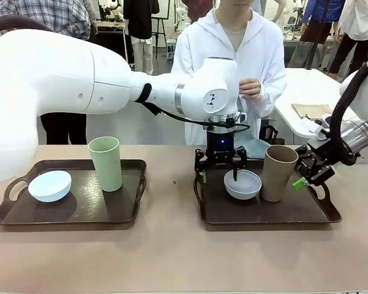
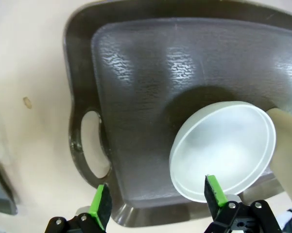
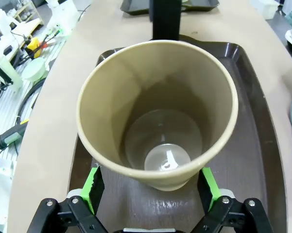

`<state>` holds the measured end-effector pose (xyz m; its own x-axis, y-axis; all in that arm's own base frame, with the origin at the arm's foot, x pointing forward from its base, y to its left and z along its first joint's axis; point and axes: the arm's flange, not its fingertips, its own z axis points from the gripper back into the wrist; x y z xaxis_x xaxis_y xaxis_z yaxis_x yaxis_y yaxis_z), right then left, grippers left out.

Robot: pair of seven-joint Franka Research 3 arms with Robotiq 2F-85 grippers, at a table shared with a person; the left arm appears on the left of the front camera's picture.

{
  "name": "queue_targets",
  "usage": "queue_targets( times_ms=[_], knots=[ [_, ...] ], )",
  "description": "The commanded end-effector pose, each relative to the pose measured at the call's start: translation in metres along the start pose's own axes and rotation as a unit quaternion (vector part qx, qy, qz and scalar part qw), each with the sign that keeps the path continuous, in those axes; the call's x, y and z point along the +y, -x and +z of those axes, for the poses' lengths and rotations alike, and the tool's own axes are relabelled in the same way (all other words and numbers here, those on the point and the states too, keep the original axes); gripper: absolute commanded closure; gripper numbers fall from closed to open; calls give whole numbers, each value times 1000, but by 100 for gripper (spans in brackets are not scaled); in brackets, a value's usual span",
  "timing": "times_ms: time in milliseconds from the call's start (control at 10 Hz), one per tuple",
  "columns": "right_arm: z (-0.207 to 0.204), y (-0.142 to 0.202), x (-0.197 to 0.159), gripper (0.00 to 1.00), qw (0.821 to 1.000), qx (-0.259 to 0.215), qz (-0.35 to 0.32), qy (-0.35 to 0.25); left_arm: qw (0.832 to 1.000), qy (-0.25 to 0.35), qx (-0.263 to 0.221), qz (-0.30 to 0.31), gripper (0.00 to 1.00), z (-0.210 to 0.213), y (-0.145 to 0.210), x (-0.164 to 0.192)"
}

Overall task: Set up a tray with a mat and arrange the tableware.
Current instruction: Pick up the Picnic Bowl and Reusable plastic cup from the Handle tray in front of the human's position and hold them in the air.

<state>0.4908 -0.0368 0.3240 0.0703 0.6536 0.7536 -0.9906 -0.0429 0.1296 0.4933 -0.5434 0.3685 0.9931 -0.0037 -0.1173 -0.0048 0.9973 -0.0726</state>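
The right tray (image 1: 269, 214) holds a greyish white bowl (image 1: 243, 185) and a tan tumbler (image 1: 279, 173), which stands upright. My left gripper (image 1: 220, 176) reaches across and hangs open over the bowl's left side. In the left wrist view one green pad (image 2: 214, 191) overlaps the bowl (image 2: 223, 150) at its rim. The other pad (image 2: 101, 204) is over the tray's edge (image 2: 82, 111). My right gripper (image 1: 303, 177) stands open just right of the tumbler, and its pads (image 3: 93, 187) are still short of the tumbler (image 3: 158, 107). A blue-grey cloth mat (image 1: 254, 147) lies behind this tray.
A second tray (image 1: 67, 214) at the left carries a pale blue bowl (image 1: 49, 185) and a light green tumbler (image 1: 105, 163). A person in white (image 1: 232, 55) stands at the far side, one hand raised to the chest. Bare table lies between the trays and along the front.
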Motion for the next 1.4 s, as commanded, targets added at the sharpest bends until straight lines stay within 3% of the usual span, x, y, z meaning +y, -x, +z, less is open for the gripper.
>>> queue_targets(
  times_ms=[0, 800, 1300],
  knots=[
    [-10, -1, 2, 0, 999, -8, -7, 37, 1000, -6, 14, -10, 0, -1, 4, -15],
    [-34, -10, -1, 0, 998, -25, 0, 56, 1000, 3, 6, -7, 0, -10, -5, -8],
    [-41, -9, -12, 0, 997, -15, -25, 71, 998, 39, -8, -40, 0, -22, -26, -2]
  ],
)
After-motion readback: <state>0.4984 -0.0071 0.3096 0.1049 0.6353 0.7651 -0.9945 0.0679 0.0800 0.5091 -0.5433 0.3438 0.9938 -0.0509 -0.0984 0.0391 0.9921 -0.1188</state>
